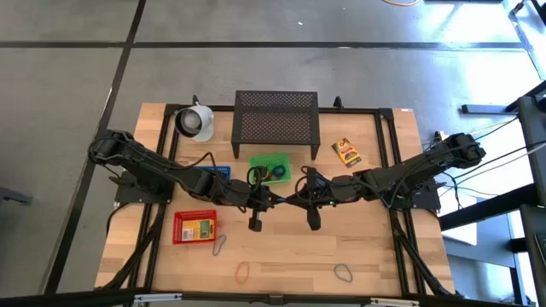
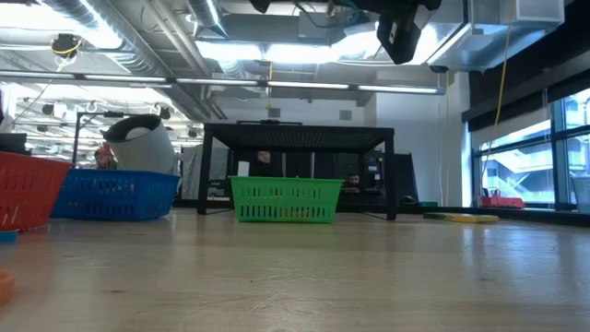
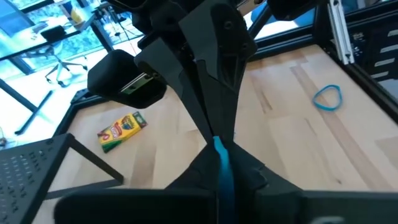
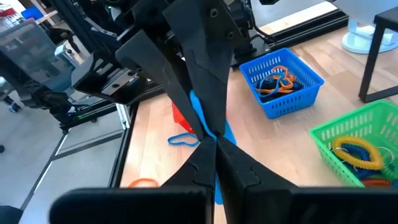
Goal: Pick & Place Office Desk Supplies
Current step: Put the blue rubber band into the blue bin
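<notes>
Grippers: your left gripper [image 1: 255, 223] and right gripper [image 1: 313, 223], both pinched shut mid-frame, should part slowly.

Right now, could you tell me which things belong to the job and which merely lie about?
Job: blue rubber band, pinched mid-table by left gripper and right gripper; crayon box; loose band.
Lying about: white cup; black mesh stand.

place: lab – exposed ceiling ducts [image 2: 138, 46] | strip lights [image 2: 304, 88] | concrete floor [image 1: 256, 21]
</notes>
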